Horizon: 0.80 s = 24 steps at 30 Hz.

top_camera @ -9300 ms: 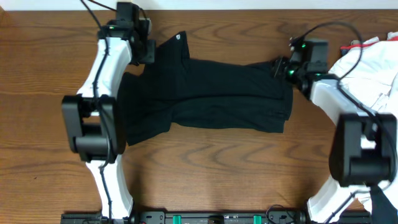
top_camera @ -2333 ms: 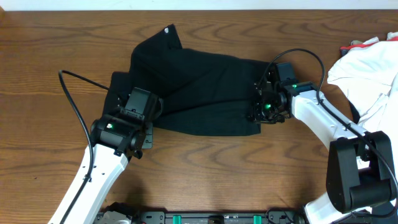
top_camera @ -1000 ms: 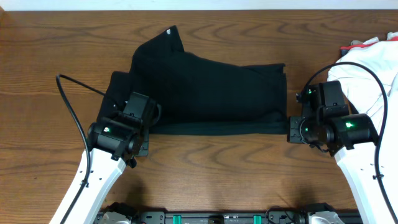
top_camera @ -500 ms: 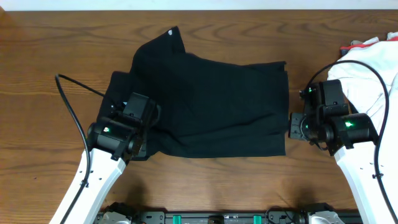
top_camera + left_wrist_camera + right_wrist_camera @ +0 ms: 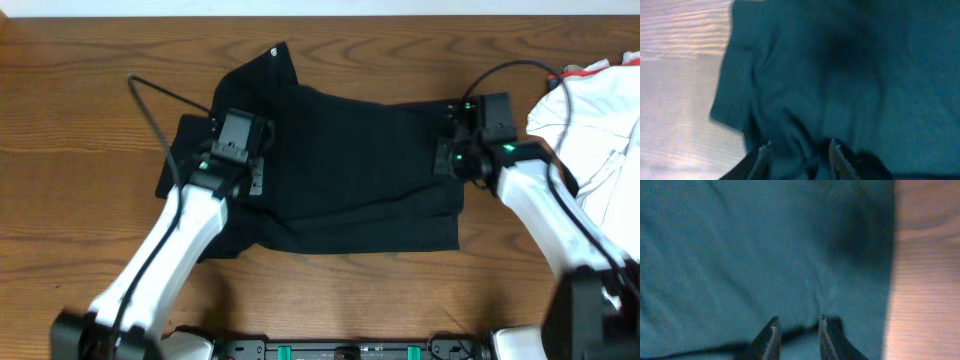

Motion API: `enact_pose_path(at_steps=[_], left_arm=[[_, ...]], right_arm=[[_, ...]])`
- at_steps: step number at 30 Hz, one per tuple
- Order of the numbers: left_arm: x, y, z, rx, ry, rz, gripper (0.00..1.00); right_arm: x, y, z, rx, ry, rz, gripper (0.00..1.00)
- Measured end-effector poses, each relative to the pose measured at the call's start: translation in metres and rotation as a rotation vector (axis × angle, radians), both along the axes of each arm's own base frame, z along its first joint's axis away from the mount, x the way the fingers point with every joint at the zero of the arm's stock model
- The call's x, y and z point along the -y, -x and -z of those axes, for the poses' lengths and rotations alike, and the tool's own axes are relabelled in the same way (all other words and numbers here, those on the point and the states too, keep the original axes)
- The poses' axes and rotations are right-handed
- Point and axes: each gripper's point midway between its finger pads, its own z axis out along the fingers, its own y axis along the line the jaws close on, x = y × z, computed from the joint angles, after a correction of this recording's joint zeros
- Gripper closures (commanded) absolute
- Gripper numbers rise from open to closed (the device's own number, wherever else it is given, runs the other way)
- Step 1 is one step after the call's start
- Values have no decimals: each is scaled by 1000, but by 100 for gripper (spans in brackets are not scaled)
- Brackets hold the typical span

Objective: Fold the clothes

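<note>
Overhead view showed black soft collared shirt [image 5: 350,170] lying half-folded on wooden bench [image 5: 80,120]. Likely light, limp, would bunch; best pinched at edge corners. Both left gripper [image 5: 801,150] and right gripper [image 5: 796,327] hung slightly spread over it, pinching nothing.

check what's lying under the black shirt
Only the wooden table shows, around the edges of the black shirt. The shirt lies in overlapping layers, so the tabletop and anything else beneath it are covered and cannot be seen.
</note>
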Motion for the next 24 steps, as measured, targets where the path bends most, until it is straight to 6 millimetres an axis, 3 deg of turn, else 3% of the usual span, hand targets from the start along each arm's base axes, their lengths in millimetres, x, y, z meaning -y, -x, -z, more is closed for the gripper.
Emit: enact_pose_path(at_steps=[4,8,16,24], left_arm=[[-4,-30,35,-17,-10,10,68],[-10,-50,53,0,-13,4,68],[-49,-45,112,-144,-42,-83,74],[-79,-58,117,-133,-29,-165,76]], right_arm=[[-9,-14,50,-55,-31,-14,88],[-14,-26,75,-50,-47,-22,91],[-20,-51,79,11,-86,-33,94],[-6,-61,80,16,-86,3,93]])
